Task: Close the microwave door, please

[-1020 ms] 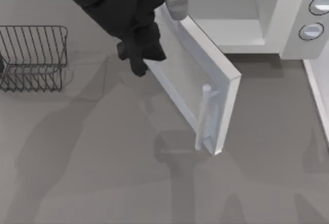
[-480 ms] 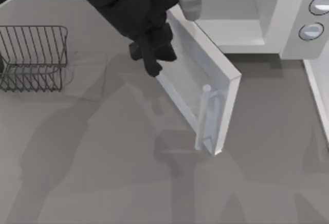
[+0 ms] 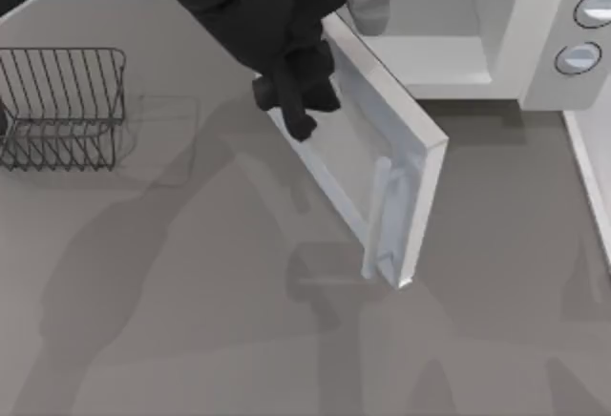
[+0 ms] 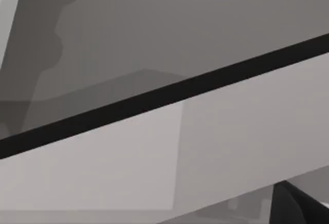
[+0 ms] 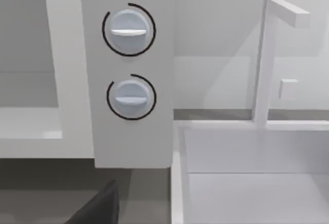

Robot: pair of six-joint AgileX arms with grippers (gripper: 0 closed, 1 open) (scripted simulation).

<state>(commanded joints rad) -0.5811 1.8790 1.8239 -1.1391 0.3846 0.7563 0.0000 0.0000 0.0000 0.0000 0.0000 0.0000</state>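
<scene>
While big white boxy microwave [image 3: 496,25] sits at table's far right, its large white door with grey speckled window [image 3: 368,154] stands swung wide open, pale vertical bar handle [image 3: 375,216] at free edge nearest me. My left gripper [image 3: 298,115], black, sits against door's outer face near hinge side; cannot tell its grip. Dark wire rack [image 3: 62,106] at left, well apart. Right wrist view: two round grey-blue knobs [image 5: 128,29].

Grey table [image 3: 191,321]: microwave [image 3: 535,63], wire rack [image 3: 62,106]
</scene>
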